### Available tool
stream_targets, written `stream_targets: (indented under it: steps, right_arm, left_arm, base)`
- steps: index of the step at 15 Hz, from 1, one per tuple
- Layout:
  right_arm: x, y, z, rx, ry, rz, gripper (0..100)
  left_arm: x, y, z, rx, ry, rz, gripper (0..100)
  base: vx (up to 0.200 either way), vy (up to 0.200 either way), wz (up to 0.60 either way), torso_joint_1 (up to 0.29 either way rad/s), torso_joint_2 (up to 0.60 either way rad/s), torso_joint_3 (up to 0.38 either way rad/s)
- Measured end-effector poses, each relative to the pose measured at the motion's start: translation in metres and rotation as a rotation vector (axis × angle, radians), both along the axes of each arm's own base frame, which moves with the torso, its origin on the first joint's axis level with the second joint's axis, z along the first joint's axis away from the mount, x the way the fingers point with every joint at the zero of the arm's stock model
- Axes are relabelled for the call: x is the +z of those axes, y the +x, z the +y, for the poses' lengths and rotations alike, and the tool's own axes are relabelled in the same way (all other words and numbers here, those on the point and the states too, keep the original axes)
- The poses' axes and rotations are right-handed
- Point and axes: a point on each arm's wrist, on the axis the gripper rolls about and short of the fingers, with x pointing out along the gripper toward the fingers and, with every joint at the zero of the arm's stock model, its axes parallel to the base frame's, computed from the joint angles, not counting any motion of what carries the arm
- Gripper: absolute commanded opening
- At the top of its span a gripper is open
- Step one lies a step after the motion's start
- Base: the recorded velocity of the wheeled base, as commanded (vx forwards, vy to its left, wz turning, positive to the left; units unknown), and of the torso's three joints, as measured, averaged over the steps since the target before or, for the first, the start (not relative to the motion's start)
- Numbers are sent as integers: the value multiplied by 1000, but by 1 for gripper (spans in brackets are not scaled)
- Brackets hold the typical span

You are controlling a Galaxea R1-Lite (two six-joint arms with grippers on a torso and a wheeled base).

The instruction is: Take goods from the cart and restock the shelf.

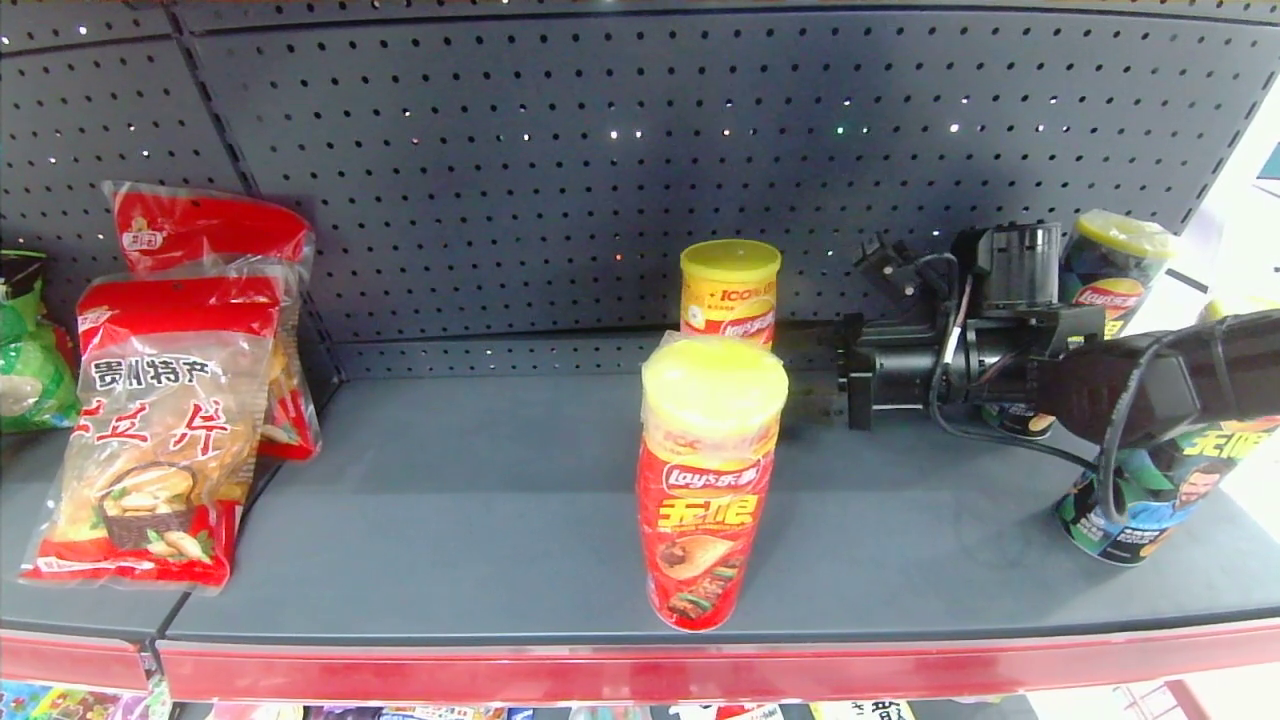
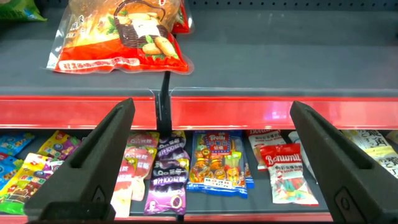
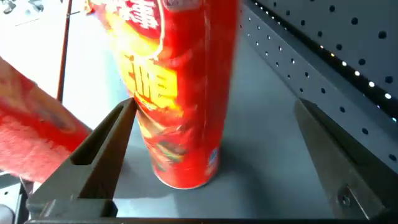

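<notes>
Grey shelf (image 1: 480, 520) holds the red chip can (image 1: 710, 480) upright near its front edge. The right gripper (image 1: 848, 380), spread wide and empty, sits nearby, facing the rear red can. The left gripper (image 2: 211, 107) is also wide, empty.

The right arm (image 1: 1150, 385) hides much of the front dark can (image 1: 1140, 515) and the rear dark can (image 1: 1112, 285), the green bag (image 1: 28, 370) is cut off at the left edge, and the red can (image 3: 180, 93) is blurred in the right wrist view, its top cropped.
</notes>
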Motion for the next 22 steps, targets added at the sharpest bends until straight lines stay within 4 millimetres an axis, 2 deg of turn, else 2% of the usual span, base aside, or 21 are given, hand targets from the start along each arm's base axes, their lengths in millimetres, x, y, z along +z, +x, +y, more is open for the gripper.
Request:
stream_targets:
  steps: [4,11,17,22]
  right_arm:
    - [2,-9,7,24,0,-1,100]
    - [4,-20,30,78,-3,-4,100]
    - [4,-21,43,89,-8,-11,100]
    - [3,-13,54,103,-7,-16,100]
  left_arm:
    - [0,0,0,0,0,0,100]
    - [0,0,0,0,0,0,100]
    - [0,0,0,0,0,0,100]
    - [0,0,0,0,0,0,100]
  base:
    - [0,0,0,0,0,0]
    - [0,0,0,0,0,0]
    - [0,0,0,0,0,0]
    - [0,0,0,0,0,0]
